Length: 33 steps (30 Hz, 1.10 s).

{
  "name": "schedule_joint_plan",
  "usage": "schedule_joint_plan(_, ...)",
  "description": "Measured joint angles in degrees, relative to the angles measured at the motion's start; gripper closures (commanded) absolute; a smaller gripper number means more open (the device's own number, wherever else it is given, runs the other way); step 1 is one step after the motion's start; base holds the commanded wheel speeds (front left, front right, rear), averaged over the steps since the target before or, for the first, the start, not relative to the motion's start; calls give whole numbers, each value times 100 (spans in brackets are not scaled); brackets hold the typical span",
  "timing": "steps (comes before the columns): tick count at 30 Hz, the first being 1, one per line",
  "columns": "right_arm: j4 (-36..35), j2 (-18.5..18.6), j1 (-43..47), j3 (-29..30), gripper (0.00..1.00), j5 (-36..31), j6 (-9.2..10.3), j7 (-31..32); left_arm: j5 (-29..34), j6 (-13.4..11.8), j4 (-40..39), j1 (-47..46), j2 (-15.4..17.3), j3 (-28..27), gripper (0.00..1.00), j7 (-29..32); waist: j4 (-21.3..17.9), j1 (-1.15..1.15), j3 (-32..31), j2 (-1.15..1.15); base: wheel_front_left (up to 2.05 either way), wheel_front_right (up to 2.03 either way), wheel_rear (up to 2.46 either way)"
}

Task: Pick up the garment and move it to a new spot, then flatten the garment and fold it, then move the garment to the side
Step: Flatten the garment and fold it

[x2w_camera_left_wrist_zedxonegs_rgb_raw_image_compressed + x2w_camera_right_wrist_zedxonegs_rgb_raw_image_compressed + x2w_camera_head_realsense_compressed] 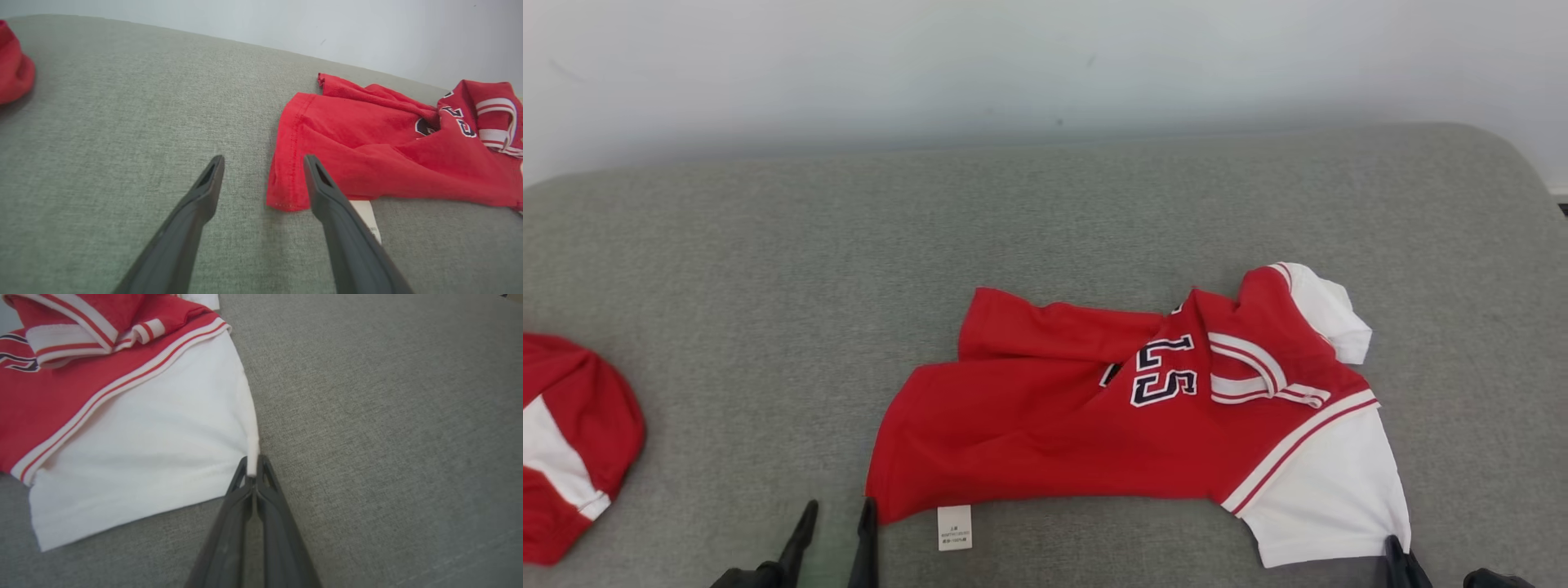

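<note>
Garment (1054, 425) (367, 139) (135, 428) — a red short-sleeved shirt with white sleeves — lies rumpled on the grey upholstered surface (768, 286), right of centre in the head view, with its hem to the left and its neck to the right. The body is creased and partly folded over itself, so the navy numerals (1164, 371) with their white outline are half lost in a fold. The collar (1250, 367) is white with red stripes and lies twisted on the chest. A white and red band edges each shoulder seam. One white sleeve (1331, 490) spreads flat at the near right; the other sleeve (1331, 314) curls at the far right. A white care label (954, 527) (367, 212) pokes out from under the near hem.

The right gripper (1395, 547) (253, 467) has its fingers pressed together on the edge of the near sleeve, pinching a small peak of white cloth. The left gripper (840, 506) (263, 159) holds nothing and has its fingers spread, just beside the garment's near hem corner; whether it touches the cloth is unclear.

A second red and white garment (572, 441) (14, 65) lies bunched at the far left, well apart, and a pale wall (1045, 65) stands behind.
</note>
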<state>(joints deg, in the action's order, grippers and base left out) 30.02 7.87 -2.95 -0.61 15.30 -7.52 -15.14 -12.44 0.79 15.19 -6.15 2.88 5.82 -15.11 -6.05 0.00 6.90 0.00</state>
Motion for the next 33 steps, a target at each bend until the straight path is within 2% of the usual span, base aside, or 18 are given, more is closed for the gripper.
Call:
schedule_joint_plan(2, -7, 15, -2, -20, 100, 10, 0, 1, -215, 170, 124, -40, -4, 60, 0, 0, -75, 0, 8, 0, 0, 0, 0)
schedule_joint_plan(6, -55, 26, -31, -38, 100, 14, 0, 1, -568, 357, 359, -119, -1, 177, 0, 0, -187, 0, 31, 0, 0, 0, 0)
schedule_joint_plan(12, -114, 35, -119, -96, 100, 12, 0, 1, -719, 427, 701, -120, -4, 255, 0, 0, -249, 0, 37, 0, 0, 0, 0)
schedule_joint_plan(23, -280, 76, -234, -272, 100, 49, 0, 1, -907, 568, 869, -237, -4, 283, 0, 0, -315, 0, 36, 0, 0, 0, 0)
schedule_joint_plan(24, -289, 76, -235, -287, 100, 59, 0, 1, -918, 568, 900, -241, -2, 294, 3, 0, -322, 0, 34, 0, 0, 0, 0)
schedule_joint_plan(25, -293, 78, -234, -300, 100, 68, 0, 1, -915, 570, 944, -247, -2, 309, 12, 0, -328, 0, 30, 0, 0, 0, 0)
schedule_joint_plan(28, -326, 90, -243, -337, 100, 89, 0, 1, -915, 578, 1056, -273, -1, 319, 52, -1, -344, 0, 23, 0, 0, 0, 0)
schedule_joint_plan(30, -360, 91, -252, -357, 100, 109, 0, 1, -891, 603, 1102, -328, -2, 333, 86, -1, -349, 0, 26, 0, 0, 0, 0)
schedule_joint_plan(31, -379, 92, -259, -358, 100, 124, 0, 1, -877, 617, 1122, -347, -2, 341, 100, -1, -350, 0, 29, 0, 0, 0, 0)
schedule_joint_plan(33, -416, 96, -289, -375, 100, 142, 0, 1, -820, 620, 1194, -353, -4, 355, 100, -1, -355, 0, 33, 0, 0, 0, 0)
